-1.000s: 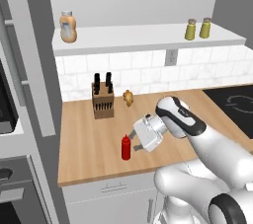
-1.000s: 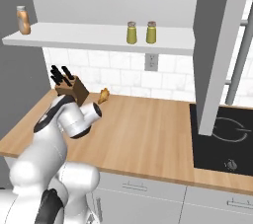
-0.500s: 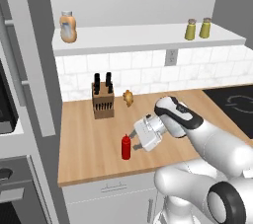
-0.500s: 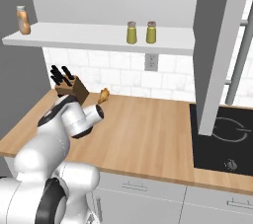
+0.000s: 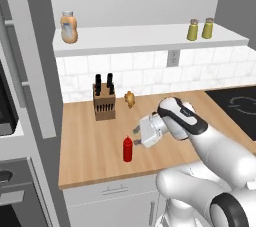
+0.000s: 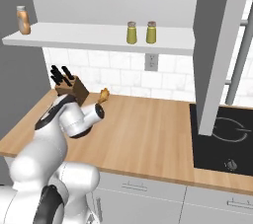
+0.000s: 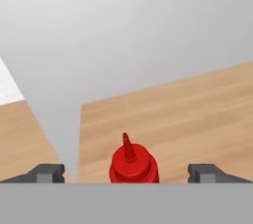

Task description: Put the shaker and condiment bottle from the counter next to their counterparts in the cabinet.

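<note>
Wooden counter [image 5: 90,136] under a white shelf [image 5: 145,38] holding two shakers [image 5: 200,29]; gripper [image 7: 126,173] fingers spread wide just short of the red bottle [image 7: 133,163].

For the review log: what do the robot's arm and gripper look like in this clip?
The arm is glossy white with rounded, bulbous segments and dark grey bands at the joints. It ends in a boxy white hand carrying the gripper, whose two small finger tips are dark grey and blocky. No cables or markings are visible.

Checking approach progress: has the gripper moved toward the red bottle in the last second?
No. The gripper hangs just right of the condiment bottle, same gap as before.
</note>
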Tool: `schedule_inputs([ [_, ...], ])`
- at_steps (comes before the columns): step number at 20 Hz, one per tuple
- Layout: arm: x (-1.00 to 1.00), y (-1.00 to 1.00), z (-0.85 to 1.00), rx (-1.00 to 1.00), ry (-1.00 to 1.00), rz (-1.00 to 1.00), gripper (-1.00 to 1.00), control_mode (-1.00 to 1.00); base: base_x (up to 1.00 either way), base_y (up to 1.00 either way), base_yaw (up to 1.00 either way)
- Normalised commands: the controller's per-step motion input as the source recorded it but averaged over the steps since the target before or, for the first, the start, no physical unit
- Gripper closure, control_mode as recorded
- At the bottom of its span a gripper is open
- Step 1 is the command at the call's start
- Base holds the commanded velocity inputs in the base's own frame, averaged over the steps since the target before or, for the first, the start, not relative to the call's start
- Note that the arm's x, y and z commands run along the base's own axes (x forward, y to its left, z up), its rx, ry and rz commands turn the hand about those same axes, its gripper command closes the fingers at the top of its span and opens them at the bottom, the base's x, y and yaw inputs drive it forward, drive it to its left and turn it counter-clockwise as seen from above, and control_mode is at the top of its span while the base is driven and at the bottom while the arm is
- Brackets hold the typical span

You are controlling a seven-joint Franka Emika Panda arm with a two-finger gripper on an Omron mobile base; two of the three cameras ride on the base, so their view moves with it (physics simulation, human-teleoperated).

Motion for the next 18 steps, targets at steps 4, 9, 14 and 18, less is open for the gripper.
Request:
schedule_inputs([
  [4, 0.01, 0.12, -0.18, 0.0, 0.0, -0.02, -1.0, -1.0, 0.0, 0.0, 0.0],
  [9, 0.0, 0.18, -0.33, 0.0, 0.01, 0.0, -1.0, -1.0, 0.0, 0.0, 0.0],
  [14, 0.0, 0.02, -0.41, 0.0, 0.0, -0.01, -1.0, -1.0, 0.0, 0.0, 0.0],
  [18, 0.0, 0.0, -0.46, 0.0, 0.0, -0.02, -1.0, -1.0, 0.0, 0.0, 0.0],
])
